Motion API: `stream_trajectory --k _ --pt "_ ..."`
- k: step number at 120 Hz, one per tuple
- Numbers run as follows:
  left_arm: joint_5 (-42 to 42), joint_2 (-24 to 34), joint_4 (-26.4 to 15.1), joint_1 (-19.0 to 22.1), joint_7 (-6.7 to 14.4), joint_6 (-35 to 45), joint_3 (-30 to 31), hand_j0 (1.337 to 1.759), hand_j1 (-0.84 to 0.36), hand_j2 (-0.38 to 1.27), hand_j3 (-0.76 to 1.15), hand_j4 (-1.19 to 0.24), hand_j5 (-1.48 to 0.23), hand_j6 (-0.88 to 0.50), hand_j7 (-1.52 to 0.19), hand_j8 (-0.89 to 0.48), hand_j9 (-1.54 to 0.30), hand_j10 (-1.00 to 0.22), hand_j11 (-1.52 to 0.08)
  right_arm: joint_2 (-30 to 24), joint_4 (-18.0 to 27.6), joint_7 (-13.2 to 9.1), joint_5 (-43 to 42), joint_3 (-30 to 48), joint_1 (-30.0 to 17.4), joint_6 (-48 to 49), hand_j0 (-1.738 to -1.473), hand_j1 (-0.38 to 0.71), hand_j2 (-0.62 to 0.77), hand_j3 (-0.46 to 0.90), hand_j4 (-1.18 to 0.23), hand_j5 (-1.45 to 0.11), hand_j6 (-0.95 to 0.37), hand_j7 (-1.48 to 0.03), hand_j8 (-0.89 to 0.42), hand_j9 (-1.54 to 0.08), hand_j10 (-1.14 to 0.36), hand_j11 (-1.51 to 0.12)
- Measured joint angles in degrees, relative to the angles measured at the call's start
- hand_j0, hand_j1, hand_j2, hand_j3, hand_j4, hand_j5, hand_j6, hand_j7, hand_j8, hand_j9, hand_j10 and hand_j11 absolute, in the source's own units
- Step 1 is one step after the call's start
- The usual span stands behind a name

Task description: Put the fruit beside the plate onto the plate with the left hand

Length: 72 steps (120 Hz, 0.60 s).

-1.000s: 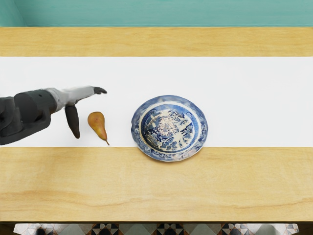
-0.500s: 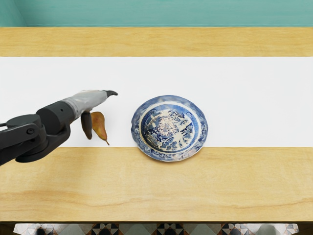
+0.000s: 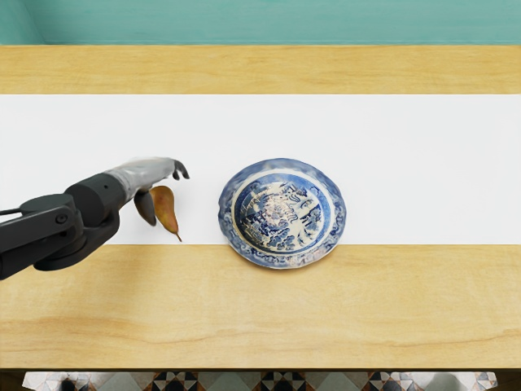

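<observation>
While left hand sits over pear, grasp unclear: cannot tell whether clamped on fruit or loose. Pear lying on white strip, just left of plate, not touching it, stem end angled toward plate. Arm reaches in from farther left of plate.

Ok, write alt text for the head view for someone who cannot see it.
The left robot hand, reaching in from the left edge, is at the wide end of a brown-orange pear lying on a white table runner. Just right of the pear, apart from it, sits an empty blue-and-white patterned ceramic plate.
</observation>
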Motion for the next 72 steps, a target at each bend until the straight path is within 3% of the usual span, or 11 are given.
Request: stream_trajectory --k 33,48,72 --pt "-0.06 0.05 0.03 0.74 0.00 -0.08 0.11 1.658 -0.15 0.09 0.00 -0.42 -0.54 -0.42 -0.54 -0.42 -0.54 -0.42 -0.54 0.00 0.00 0.00 0.00 0.00 -0.02 0.00 -1.658 -0.32 0.00 0.00 -0.02 -0.03 -0.02 -0.03 -0.02 -0.03 -0.02 -0.03" --pt "0.03 0.17 0.03 0.79 0.00 -0.13 0.97 1.658 -0.16 0.09 0.00 -0.44 -0.55 -0.44 -0.55 -0.35 -0.56 -0.43 -0.56 0.00 0.00 0.00 0.00 0.00 0.00 0.00 -1.658 -0.32 0.00 0.00 -0.02 -0.03 -0.02 -0.03 -0.02 -0.03 -0.02 -0.03" --pt "0.14 0.26 0.03 0.79 0.00 -0.08 1.41 1.658 -0.19 0.10 0.00 -0.48 -0.57 -0.46 -0.58 -0.38 -0.60 -0.47 -0.59 0.00 0.00 0.00 0.00 0.00 0.00 0.00 -1.658 -0.32 0.00 0.00 -0.02 -0.03 -0.02 -0.03 -0.02 -0.03 -0.02 -0.03"
